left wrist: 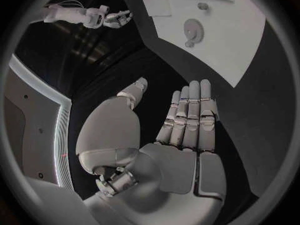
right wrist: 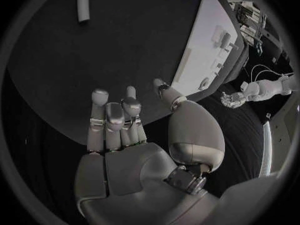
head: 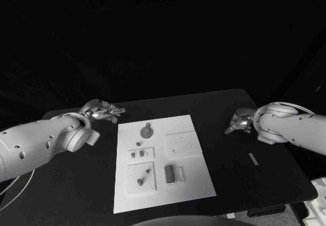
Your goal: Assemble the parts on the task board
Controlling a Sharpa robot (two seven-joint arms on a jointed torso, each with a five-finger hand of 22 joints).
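— Head view: where are your hands?

— My left hand [head: 101, 113] hangs over the black table [head: 81, 188] at the left of the frame, just off the upper left corner of the task board [head: 200, 176]. My right hand [head: 241, 123] hangs at the right of the frame, well apart from the board's right edge.

— Are they holding anything?

— No. In my left wrist view the fingers [left wrist: 189, 115] lie straight side by side with the thumb spread away, and the palm is bare. In my right wrist view the fingers [right wrist: 115, 120] are a little bent and apart, also with nothing in them.

— And the parts?

— The board lies in the middle of the frame. A round gear-like part [head: 146, 131] sits near its upper edge, small parts [head: 141, 153] rest on a raised plate at centre left, and a dark block [head: 169, 173] lies beside a pale one lower down. A small pale bar [head: 253, 159] lies on the table at the right, apart from the board.
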